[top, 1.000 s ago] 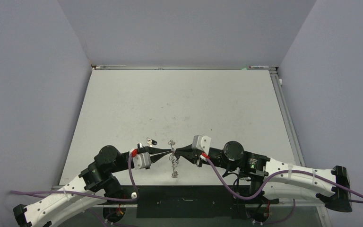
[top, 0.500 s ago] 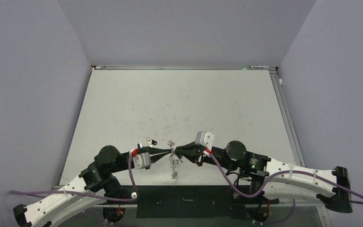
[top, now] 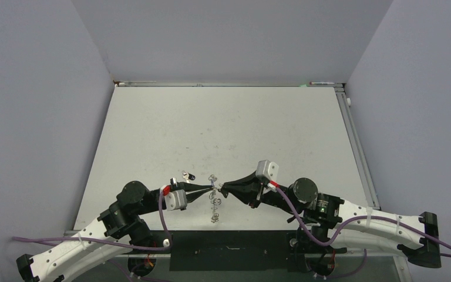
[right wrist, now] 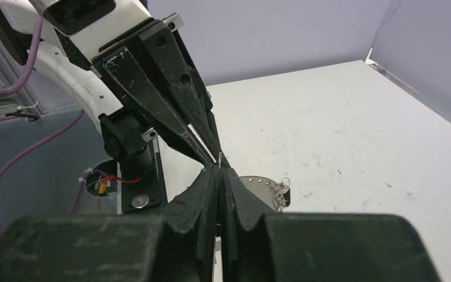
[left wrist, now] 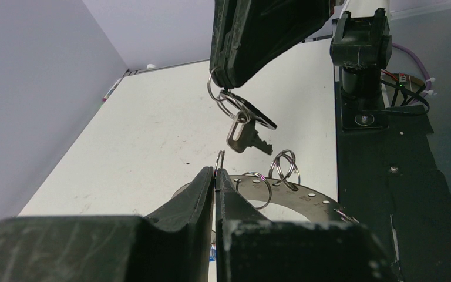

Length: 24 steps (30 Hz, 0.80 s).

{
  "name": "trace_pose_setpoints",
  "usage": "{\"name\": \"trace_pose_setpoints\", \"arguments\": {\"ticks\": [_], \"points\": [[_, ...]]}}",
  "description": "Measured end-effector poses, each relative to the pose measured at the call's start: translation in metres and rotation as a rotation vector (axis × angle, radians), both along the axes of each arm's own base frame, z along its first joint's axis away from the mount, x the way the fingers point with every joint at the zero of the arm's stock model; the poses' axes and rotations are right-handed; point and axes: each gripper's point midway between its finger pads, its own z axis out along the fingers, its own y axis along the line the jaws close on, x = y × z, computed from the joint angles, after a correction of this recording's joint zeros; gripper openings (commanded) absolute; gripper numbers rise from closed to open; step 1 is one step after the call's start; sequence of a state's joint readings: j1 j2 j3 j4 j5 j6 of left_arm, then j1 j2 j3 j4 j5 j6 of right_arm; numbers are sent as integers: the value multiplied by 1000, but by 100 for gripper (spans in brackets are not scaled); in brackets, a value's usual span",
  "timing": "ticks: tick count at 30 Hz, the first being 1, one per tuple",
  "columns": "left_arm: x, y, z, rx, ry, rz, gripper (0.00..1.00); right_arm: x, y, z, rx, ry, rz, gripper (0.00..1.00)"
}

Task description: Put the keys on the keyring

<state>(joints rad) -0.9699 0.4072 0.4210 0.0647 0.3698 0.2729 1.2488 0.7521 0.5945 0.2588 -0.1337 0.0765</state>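
Note:
My left gripper [top: 210, 188] [left wrist: 214, 171] is shut on a small wire loop [left wrist: 219, 158] at the rim of the keyring [left wrist: 296, 197]. The keyring is a flat silver plate with holes, and it hangs below the fingertips in the top view [top: 214, 205]. My right gripper [top: 223, 189] [right wrist: 219, 170] is shut on a thin wire ring. A silver key [left wrist: 242, 134] with a black tag [left wrist: 262, 119] dangles from that ring, just above the keyring's loops. The two grippers meet tip to tip. Another black-headed key [top: 186, 175] lies on the table behind my left gripper.
The white table [top: 229, 129] stretches away behind the grippers, with walls on three sides. The black base strip [top: 235, 249] and the arm mounts lie just below the keyring. Purple cables [top: 164, 223] loop near both wrists.
My right arm has swung its wrist and elbow to the right and slightly to the front, while its fingertips stayed by the keyring. The left arm has held still. The keyring has swayed slightly.

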Motion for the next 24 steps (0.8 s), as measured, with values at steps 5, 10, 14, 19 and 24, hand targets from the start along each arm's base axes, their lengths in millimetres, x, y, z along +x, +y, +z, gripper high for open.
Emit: {"name": "trace_pose_setpoints", "arguments": {"ticks": [5,10,14,19,24], "points": [[0,0,0,0,0,0,0,-1,5,-13,-23,61,8,5],[0,0,0,0,0,1,0,-2,12,-36,-87,140,10,5],[0,0,0,0,0,2,0,-3,13,-43,-103,166,14,5],[1,0,0,0,0,3,0,-3,15,-47,-112,181,15,5],[1,0,0,0,0,3,0,-4,16,-47,-111,183,22,5]]}}
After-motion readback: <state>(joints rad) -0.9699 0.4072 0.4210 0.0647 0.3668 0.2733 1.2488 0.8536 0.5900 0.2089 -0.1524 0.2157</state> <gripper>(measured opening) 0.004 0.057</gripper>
